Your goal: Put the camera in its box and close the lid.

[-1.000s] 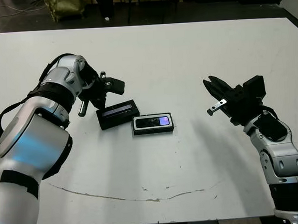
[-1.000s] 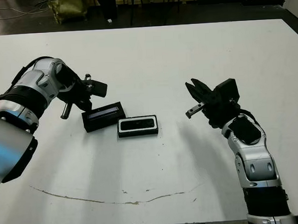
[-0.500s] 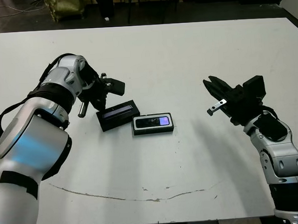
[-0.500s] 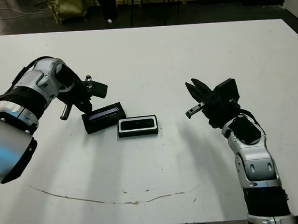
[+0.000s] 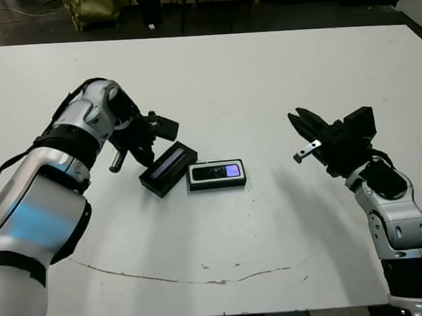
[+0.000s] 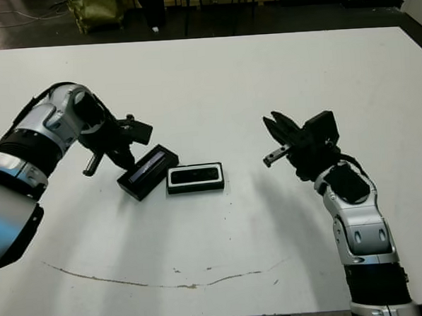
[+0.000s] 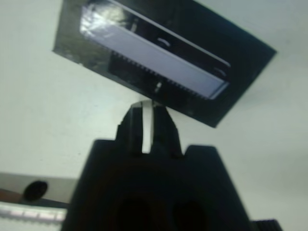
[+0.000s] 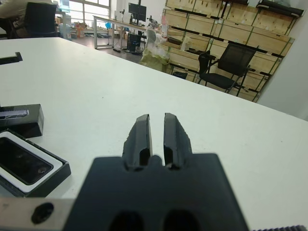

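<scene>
The camera (image 5: 216,172) was already sitting in its box (image 5: 217,176), near the middle of the white table (image 5: 264,84). It looked like a slim black slab lying flat, with a little bluish-purple patch glowing at its right end, and the tray's white lining showed as a thin pale border all around it. The box itself was a shallow black rectangle, lying roughly square to the table's front edge.

The lid (image 5: 168,169) was not on yet. It lay flat on the table just left of the box, angled diagonally, with its right corner right up against the box's left end; I couldn't tell if they actually touched. It was a black rectangle about the tray's size with a pale bluish-grey stripe running down its length, and in the left wrist view that stripe looked glossy, with a couple of small marks along it.

The left gripper (image 7: 148,126) was right at the lid's far left edge, fingers pinched close together with only a thin slit between them, not clamped on anything I could see. The right gripper (image 8: 157,136) hung well off to the right, clear of everything, its fingers also nearly together with a narrow gap.
</scene>
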You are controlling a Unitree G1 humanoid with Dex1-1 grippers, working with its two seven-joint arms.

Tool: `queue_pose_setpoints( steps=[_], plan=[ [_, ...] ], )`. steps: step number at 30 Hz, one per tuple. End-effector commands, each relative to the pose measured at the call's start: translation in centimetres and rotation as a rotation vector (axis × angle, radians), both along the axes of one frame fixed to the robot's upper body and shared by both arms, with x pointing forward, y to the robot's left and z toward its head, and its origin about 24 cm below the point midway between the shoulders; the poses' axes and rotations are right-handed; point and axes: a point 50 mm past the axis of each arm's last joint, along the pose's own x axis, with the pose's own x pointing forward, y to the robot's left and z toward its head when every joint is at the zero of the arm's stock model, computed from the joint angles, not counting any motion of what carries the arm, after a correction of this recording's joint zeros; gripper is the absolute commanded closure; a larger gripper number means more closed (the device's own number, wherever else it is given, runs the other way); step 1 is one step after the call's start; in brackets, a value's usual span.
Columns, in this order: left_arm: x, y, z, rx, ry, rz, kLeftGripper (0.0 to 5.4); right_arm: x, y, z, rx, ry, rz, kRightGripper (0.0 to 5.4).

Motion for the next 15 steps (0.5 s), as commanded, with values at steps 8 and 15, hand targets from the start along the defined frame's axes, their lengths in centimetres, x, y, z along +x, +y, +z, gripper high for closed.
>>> queue_pose_setpoints(
  steps=[8,15],
  plan=[
    [0.4,1.4,-0.8,-0.009,-0.216,0.049,5.4,-0.1,0.0,-0.5,-0.008,0.018,0.017,5.38],
    [1.9,4.4,0.4,-0.026,-0.699,0.242,5.4,-0.4,-0.1,-0.6,0.012,0.028,0.024,5.38]
  ],
)
